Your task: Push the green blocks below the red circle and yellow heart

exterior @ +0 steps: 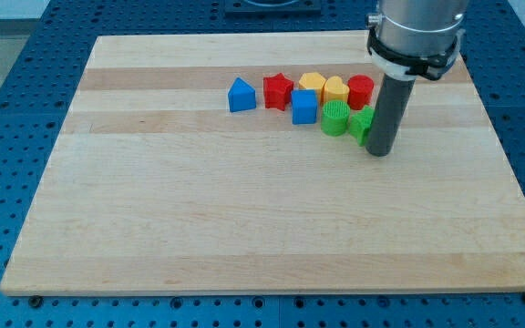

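The red circle [361, 91] and the yellow heart [336, 90] stand side by side near the top right of the wooden board [244, 210]. A green round block [335, 118] sits just below the yellow heart. A second green block [362, 125] sits below the red circle, partly hidden by my rod, so its shape is unclear. My tip [380, 152] rests on the board, touching the right side of that second green block.
A yellow hexagon-like block [312, 86], a red star [278, 90], a blue cube [304, 107] and a blue triangle-like block [241, 96] stand in a row to the left of the heart. The board edge lies to the right of my tip.
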You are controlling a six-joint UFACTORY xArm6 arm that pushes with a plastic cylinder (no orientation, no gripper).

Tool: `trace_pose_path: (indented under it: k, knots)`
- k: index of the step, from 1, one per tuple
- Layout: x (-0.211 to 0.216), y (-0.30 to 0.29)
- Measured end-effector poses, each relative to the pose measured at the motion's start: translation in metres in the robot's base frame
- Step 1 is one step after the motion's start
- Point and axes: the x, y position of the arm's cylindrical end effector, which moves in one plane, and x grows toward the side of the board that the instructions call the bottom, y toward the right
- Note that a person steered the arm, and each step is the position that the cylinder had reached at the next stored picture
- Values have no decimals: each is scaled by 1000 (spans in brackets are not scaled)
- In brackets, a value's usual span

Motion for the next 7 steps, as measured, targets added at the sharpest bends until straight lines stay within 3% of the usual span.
trace_pose_path:
  k: [4, 6, 7]
  knots:
    - [-39, 0]
    - [10, -5]
    - [12, -31]
